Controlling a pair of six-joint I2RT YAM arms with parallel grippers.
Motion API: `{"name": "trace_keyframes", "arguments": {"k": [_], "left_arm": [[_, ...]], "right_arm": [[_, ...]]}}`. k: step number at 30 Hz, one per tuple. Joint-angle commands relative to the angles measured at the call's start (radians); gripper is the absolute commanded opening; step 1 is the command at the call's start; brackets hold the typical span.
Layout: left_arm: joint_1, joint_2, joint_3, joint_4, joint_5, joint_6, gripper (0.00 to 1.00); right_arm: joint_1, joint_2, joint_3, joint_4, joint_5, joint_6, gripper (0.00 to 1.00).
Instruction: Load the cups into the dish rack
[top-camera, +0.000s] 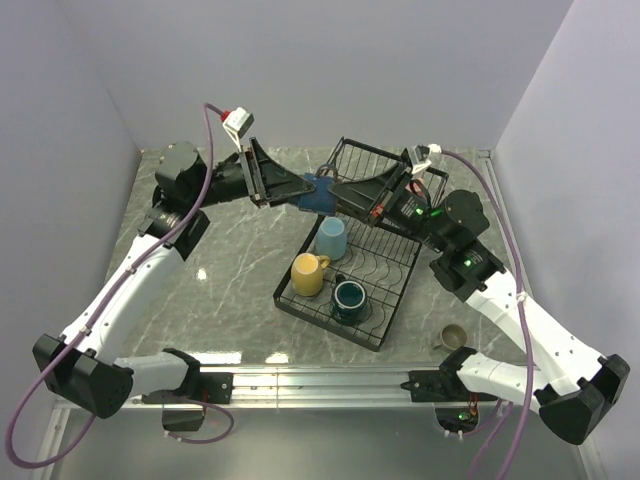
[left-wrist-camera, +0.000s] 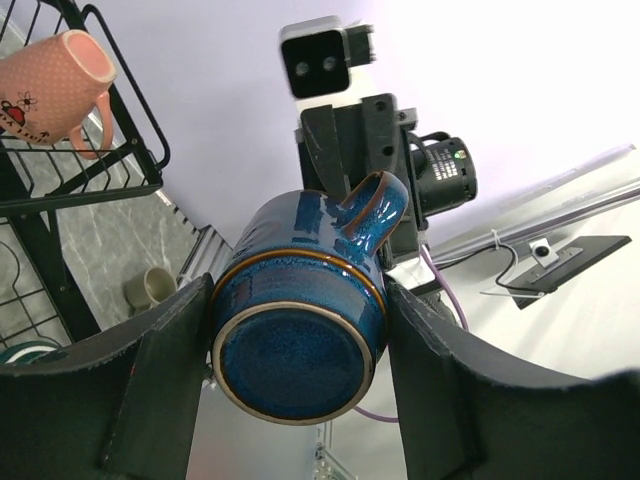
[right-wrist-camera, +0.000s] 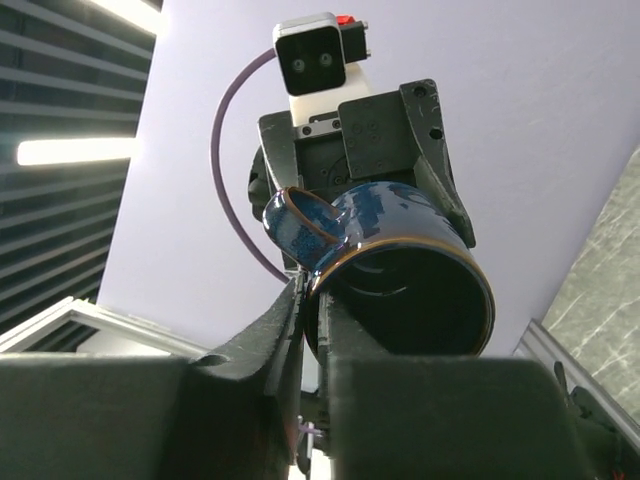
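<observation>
Grey marbled table (top-camera: 230, 270) carries the dish rack (top-camera: 325, 321): light blue mug (top-camera: 332, 238), yellow mug (top-camera: 308, 273) and teal mug (top-camera: 349, 298) in its tray, pink mug (left-wrist-camera: 55, 85) in its raised basket, beige mug (top-camera: 453, 337) out on the table. Beside the basket the navy mug (right-wrist-camera: 400, 270) hangs in the air, seemingly mid-handover: the right gripper (right-wrist-camera: 312, 330) is pinched on its rim, and the left gripper (left-wrist-camera: 298, 335) has its jaws wide about the body, gripping it. Next, I judge, the left keeps hold as the right lets go.

Navy mug (left-wrist-camera: 300, 335) (glossy, brown-rimmed) hangs sideways beside the dish rack (top-camera: 366, 160).
</observation>
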Motion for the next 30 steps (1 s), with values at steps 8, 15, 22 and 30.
{"name": "trace_keyframes", "arguments": {"k": [8,15,22,30], "left_arm": [[-0.007,0.095,0.208,-0.158,-0.013,0.121,0.0],[-0.019,0.272,0.505,-0.483,-0.2,0.345,0.0],[-0.134,0.618,0.943,-0.819,-0.542,0.575,0.0],[-0.238,0.781,1.031,-0.972,-0.886,0.726,0.0]], "right_arm": [[-0.036,-0.063,0.161,-0.297,0.136,-0.218,0.82],[-0.059,-0.124,0.304,-0.797,0.364,-0.394,0.85],[-0.06,-0.161,0.413,-1.098,0.514,-0.485,0.84],[-0.06,-0.238,0.393,-1.208,0.55,-0.488,0.82]]}}
